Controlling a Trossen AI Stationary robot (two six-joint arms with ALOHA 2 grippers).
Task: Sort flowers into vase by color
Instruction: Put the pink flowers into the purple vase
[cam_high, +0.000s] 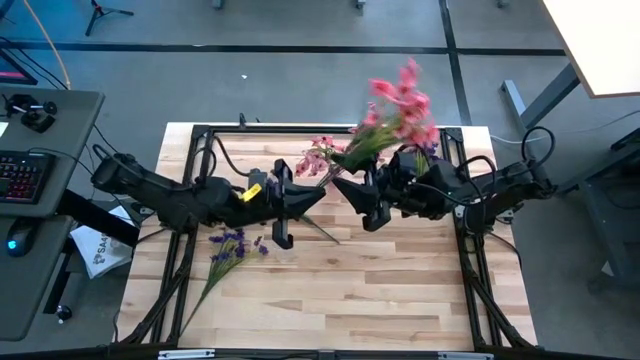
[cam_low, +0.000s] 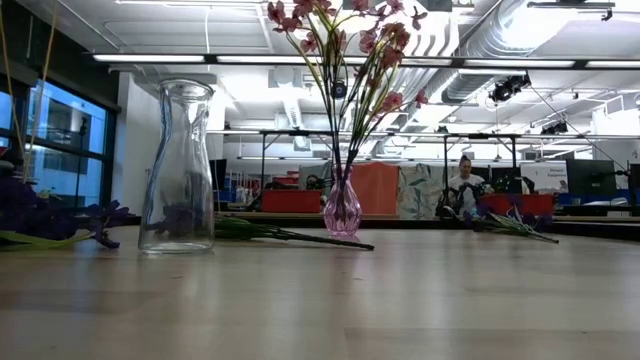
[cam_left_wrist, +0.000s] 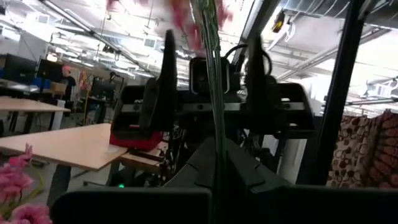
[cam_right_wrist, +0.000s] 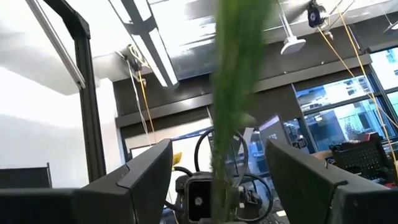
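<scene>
A: From above, the left gripper (cam_high: 322, 193) pinches a pink flower stem (cam_high: 338, 170) between the arms, seemingly a handover.

B: Right wrist: the right gripper (cam_right_wrist: 217, 177) gapes around it. Purple flowers (cam_high: 230, 243) lie near the left arm.

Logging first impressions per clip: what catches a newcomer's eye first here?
The tall pink flowers standing in a small pink vase at mid-table. Above it, the left gripper, shut on a green stem, faces the open right gripper. An empty clear glass carafe stands beside purple flowers.
</scene>
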